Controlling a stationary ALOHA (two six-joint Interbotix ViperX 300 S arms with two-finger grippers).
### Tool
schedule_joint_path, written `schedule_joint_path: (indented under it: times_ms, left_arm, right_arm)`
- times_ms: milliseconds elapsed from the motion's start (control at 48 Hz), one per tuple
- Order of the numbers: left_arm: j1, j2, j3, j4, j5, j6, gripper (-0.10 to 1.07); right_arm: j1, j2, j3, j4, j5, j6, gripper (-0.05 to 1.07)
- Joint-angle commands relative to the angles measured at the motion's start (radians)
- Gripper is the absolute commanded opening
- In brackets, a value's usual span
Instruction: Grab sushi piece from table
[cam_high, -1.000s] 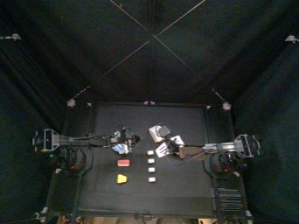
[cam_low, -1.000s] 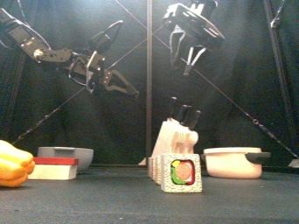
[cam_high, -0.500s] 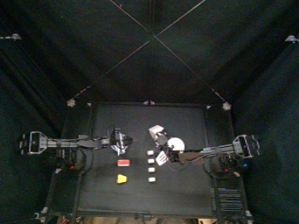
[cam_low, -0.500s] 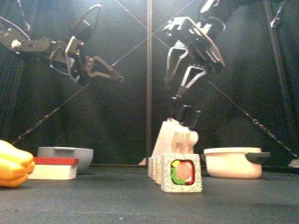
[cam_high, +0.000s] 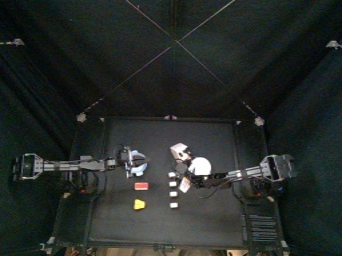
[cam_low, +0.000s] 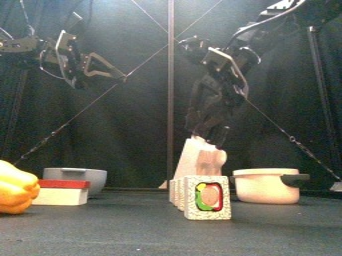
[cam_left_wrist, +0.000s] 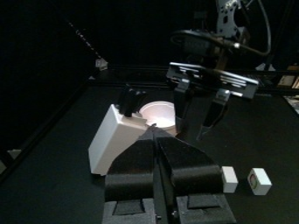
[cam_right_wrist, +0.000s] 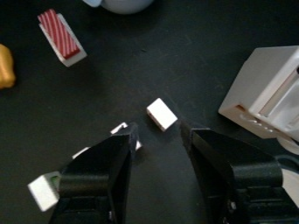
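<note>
Right gripper (cam_right_wrist: 159, 144) hangs over the sushi pieces (cam_right_wrist: 163, 114) on the bench (cam_high: 214, 220), fingers (cam_right_wrist: 228, 166) spread apart with nothing between them. The pieces lie in a short row near bench centre, beside the white block (cam_low: 203, 160). Left gripper (cam_left_wrist: 160, 166) is raised at the left side, fingers pressed together and empty. Yellow pepper (cam_low: 16, 187) sits front left.

counter (cam_high: 120, 225): matte black. on it: four white sushi pieces (cam_high: 174, 185) in a row, red-white block (cam_high: 142, 185), yellow pepper (cam_high: 139, 203), white box (cam_high: 181, 152), white bowl (cam_high: 201, 166).
</note>
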Motion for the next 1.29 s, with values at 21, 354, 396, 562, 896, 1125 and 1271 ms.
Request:
schedule_joint_path:
  times_ms: [21,354,396,562,896,1125,1271]
  left_arm:
    - [0.0,-0.005,-0.009,0.0,-0.011,0.0,0.35]
    - [-0.055,-0.012,0.04,-0.041,-0.011,-0.008,0.35]
    - [-0.075,-0.018,0.052,-0.064,-0.011,-0.005,0.35]
    - [-0.097,-0.06,0.061,-0.112,-0.011,0.005,0.35]
    - [-0.089,-0.112,0.083,-0.104,-0.011,0.003,0.35]
    - [-0.083,-0.112,0.087,-0.104,-0.011,0.003,0.35]
    - [-0.083,-0.112,0.087,-0.106,-0.011,0.003,0.35]
  right_arm:
    - [0.002,0.017,-0.008,-0.031,-0.003,0.002,0.8]
    - [-0.018,0.072,-0.029,-0.038,-0.021,0.003,0.8]
    - [-0.02,0.072,-0.034,-0.038,-0.04,0.003,0.8]
    - [-0.028,0.092,-0.063,-0.048,-0.066,0.0,0.8]
    - [-0.061,0.152,-0.081,-0.057,-0.064,0.002,0.8]
    - [-0.078,0.158,-0.077,-0.055,-0.063,0.002,0.8]
    - [-0.083,0.17,-0.077,-0.055,-0.064,0.002,0.8]
